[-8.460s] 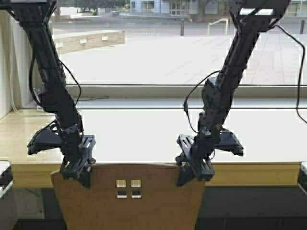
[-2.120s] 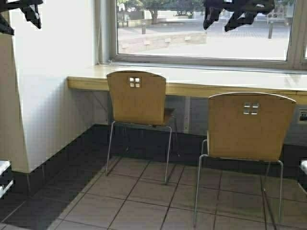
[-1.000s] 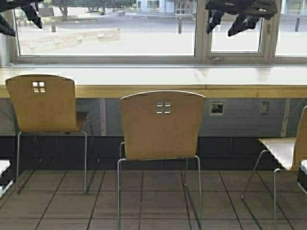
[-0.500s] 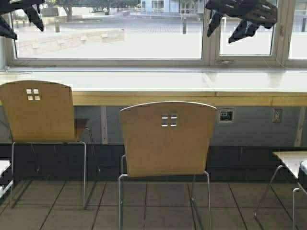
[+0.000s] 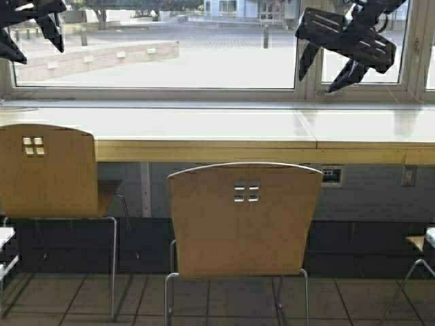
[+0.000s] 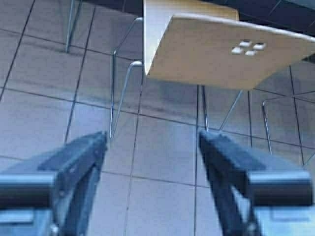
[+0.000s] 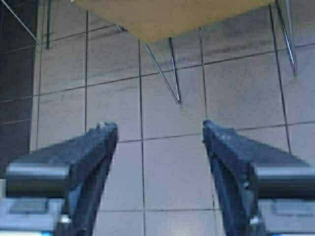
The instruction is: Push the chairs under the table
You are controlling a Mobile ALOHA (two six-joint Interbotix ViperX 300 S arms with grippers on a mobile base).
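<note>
A light-brown plywood chair [image 5: 245, 221] stands straight ahead, pulled out from the long pale-topped table [image 5: 204, 151] under the window. Its backrest shows four small square cut-outs. A second such chair [image 5: 44, 173] stands at the left, its seat partly under the table. My left gripper [image 5: 32, 41] is raised high at the top left, open and empty. My right gripper [image 5: 319, 76] is raised at the top right, open and empty. The left wrist view shows the open left gripper [image 6: 152, 142] above floor tiles, with the chair [image 6: 226, 54] beyond. The right wrist view shows the open right gripper [image 7: 160, 130] and a chair edge [image 7: 172, 14].
A sliver of a third chair's seat [image 5: 418, 242] shows at the right edge. A big window [image 5: 170, 54] runs behind the table. Wall sockets [image 5: 332, 175] sit under the table. The floor is brown tile [image 5: 139, 299].
The robot has driven forward and slightly right: the middle chair and table look nearer and lower, the left chair has slid left. The right gripper sits much higher.
</note>
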